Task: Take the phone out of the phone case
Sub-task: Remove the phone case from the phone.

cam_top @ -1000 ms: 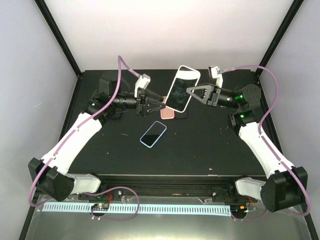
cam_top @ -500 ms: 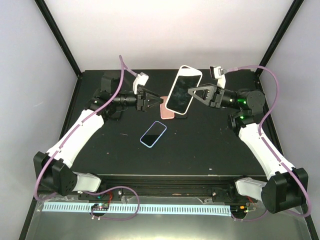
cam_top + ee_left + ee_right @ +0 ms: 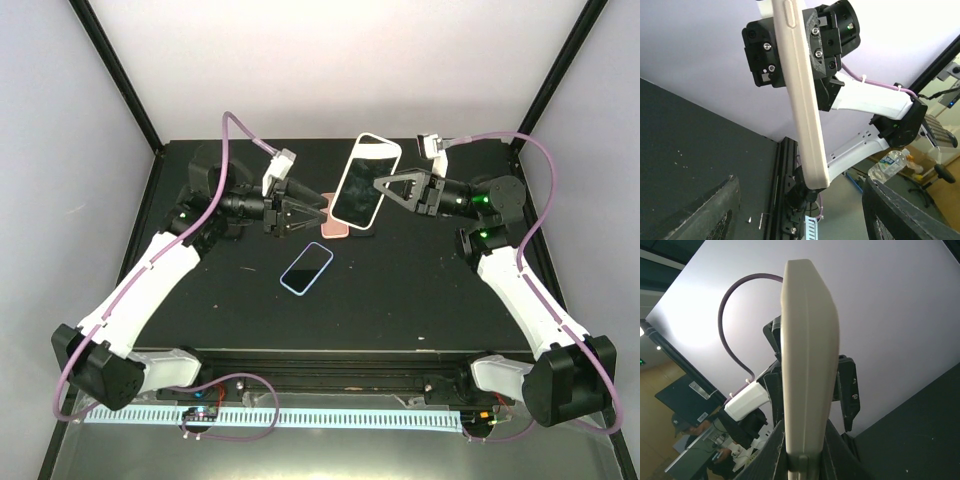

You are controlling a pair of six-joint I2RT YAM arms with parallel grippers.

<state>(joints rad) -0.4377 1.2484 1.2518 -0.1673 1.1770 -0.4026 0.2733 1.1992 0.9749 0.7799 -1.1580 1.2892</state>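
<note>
Phone (image 3: 365, 180), glossy-screened in its rounded white case (image 3: 795, 100), hangs tilted above the matte black table (image 3: 420, 290), clenched edge-on by the right gripper (image 3: 378, 184). Left gripper (image 3: 318, 209) gapes empty nearby.

Place: a robotics lab, in a purpose-built recording cell.
Enclosure: plain white backdrop panels (image 3: 330, 70) held by black frame posts (image 3: 115, 70) close in three sides.
Work surface: a matte black table (image 3: 420, 290), its near edge a black extrusion rail (image 3: 340, 365).
Equipment: a left arm (image 3: 150, 275) and a right arm (image 3: 520, 290) bolted to that rail, purple cables (image 3: 545, 160) looping to the wrists, a white slotted strip (image 3: 270, 417) in front.
Beyond the cell: a water bottle (image 3: 887, 166), a caster chair base (image 3: 935, 175), a seated person (image 3: 682, 426) and ceiling lights (image 3: 658, 347).
</note>
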